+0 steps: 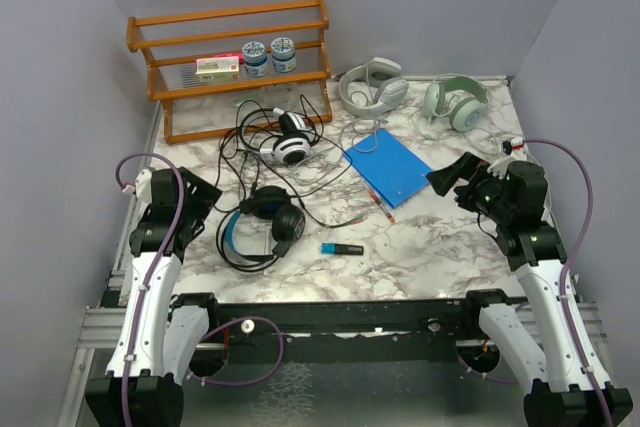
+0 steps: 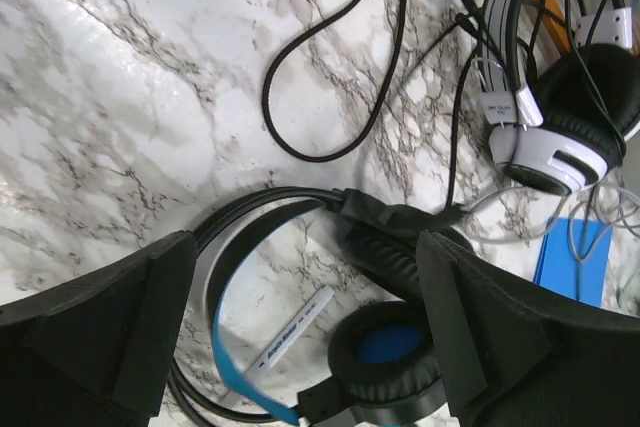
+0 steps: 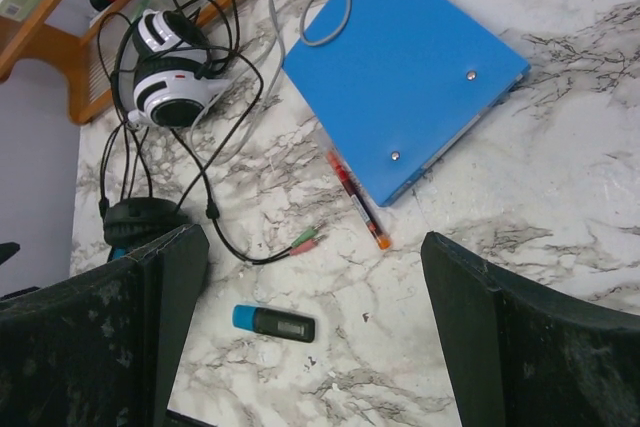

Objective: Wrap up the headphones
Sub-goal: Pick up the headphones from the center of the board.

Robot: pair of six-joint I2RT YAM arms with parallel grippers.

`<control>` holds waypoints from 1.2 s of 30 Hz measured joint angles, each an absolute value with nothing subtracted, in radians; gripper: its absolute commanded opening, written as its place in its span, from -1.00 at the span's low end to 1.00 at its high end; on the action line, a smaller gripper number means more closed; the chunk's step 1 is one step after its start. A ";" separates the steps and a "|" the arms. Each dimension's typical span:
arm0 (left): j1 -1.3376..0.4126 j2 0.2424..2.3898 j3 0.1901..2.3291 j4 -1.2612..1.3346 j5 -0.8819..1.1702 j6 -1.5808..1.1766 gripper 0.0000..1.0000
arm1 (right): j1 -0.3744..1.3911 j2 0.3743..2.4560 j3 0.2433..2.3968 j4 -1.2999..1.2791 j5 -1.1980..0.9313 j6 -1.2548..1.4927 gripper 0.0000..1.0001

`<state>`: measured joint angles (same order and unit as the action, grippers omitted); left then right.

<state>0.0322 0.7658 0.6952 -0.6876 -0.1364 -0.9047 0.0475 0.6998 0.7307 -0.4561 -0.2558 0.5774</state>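
Observation:
The all-black headphones (image 1: 265, 222) with a blue inner band lie at the front left, their cable looped around them. The white-and-black pair (image 1: 292, 142) lies behind them in a tangle of black cable. A pale grey-white pair (image 1: 372, 87) lies at the back. My left gripper (image 1: 205, 197) is open and empty, hovering just left of and above the black pair (image 2: 390, 347). My right gripper (image 1: 450, 177) is open and empty above the right side of the table. In the right wrist view the white-and-black pair (image 3: 175, 77) and the green and pink plugs (image 3: 310, 240) show.
A blue folder (image 1: 392, 167) lies mid-table with a red pen (image 1: 383, 209) at its near edge. A black marker with a blue cap (image 1: 341, 248) lies near the front. A wooden rack (image 1: 235, 67) stands at the back left. A pale green headset (image 1: 455, 102) lies at the back right.

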 measured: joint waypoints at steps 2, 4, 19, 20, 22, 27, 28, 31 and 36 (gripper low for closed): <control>0.032 0.767 0.720 -0.710 -0.167 -0.899 0.97 | 0.047 0.700 0.731 -0.456 -0.256 0.575 1.00; 0.032 0.772 0.748 -0.727 -0.185 -0.887 0.98 | 0.047 0.700 0.731 -0.456 -0.255 0.574 1.00; 0.032 0.867 0.735 -0.854 -0.154 -0.870 0.93 | 0.047 0.726 0.731 -0.458 -0.247 0.571 1.00; 0.032 0.871 0.733 -0.863 -0.147 -0.870 0.92 | 0.047 0.725 0.731 -0.458 -0.246 0.571 1.00; 0.027 0.876 0.724 -0.867 -0.141 -0.871 0.90 | 0.047 0.724 0.731 -0.457 -0.245 0.571 1.00; -0.060 0.908 0.691 -0.875 -0.155 -0.911 0.87 | 0.047 0.724 0.731 -0.457 -0.245 0.571 1.00; -0.086 0.916 0.685 -0.875 -0.162 -0.925 0.87 | 0.047 0.724 0.731 -0.457 -0.245 0.571 1.00; -0.171 0.936 0.663 -0.874 -0.186 -0.971 0.86 | 0.047 0.724 0.731 -0.457 -0.245 0.571 1.00; -0.251 0.967 0.643 -0.873 -0.242 -1.029 0.76 | 0.047 0.725 0.732 -0.457 -0.245 0.569 1.00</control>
